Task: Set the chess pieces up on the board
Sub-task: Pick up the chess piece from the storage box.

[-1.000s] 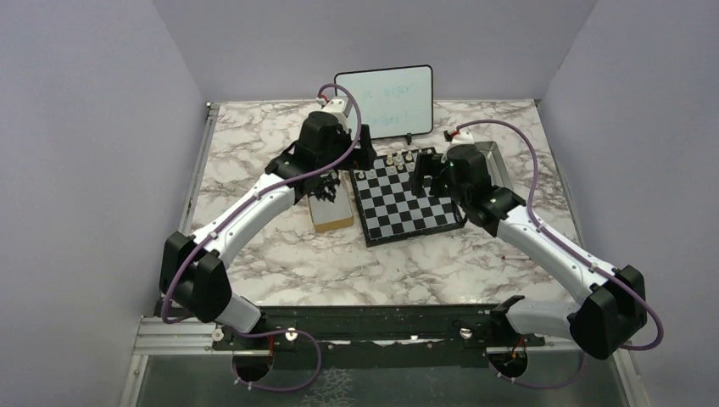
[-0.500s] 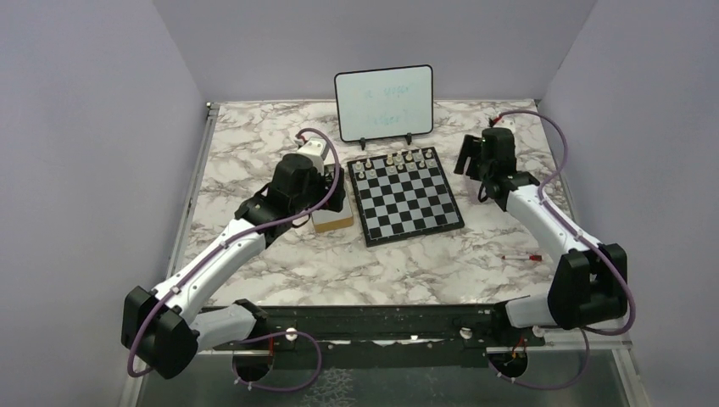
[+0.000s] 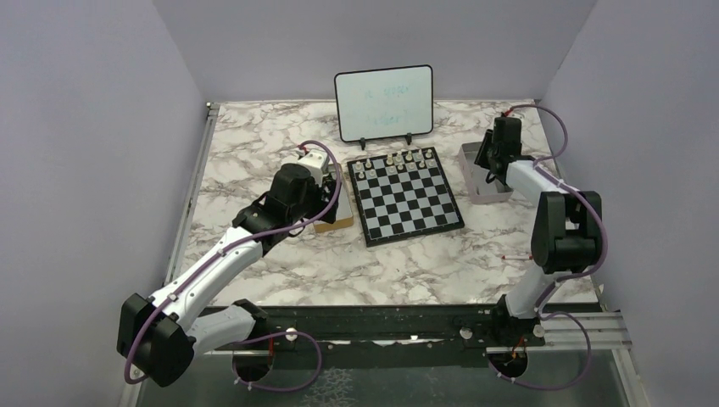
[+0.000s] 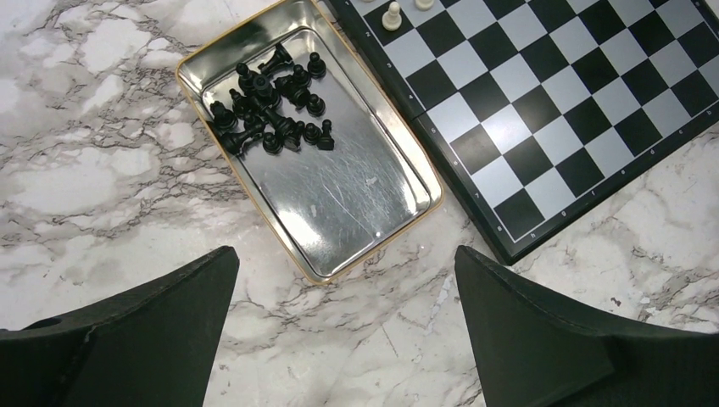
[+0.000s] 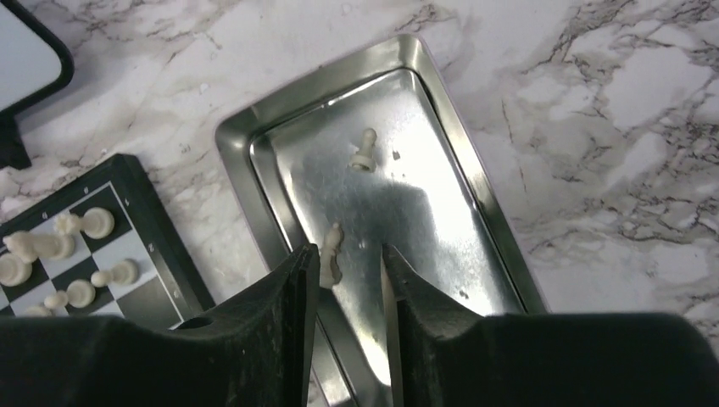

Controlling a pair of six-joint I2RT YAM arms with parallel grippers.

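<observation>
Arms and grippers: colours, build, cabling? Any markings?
Both the left arm and right arm: white links, bulky black joint housings, a purple cable looping along each. The left gripper and right gripper have matte black, wedge-shaped fingers. No markings visible.

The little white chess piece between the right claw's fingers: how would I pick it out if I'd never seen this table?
Find the chessboard, then the plain silver tray just right of it. That tray holds two pale pieces: the wanted piece sits between the black fingers of the right gripper, while the other piece sits alone farther along the tray.
</observation>
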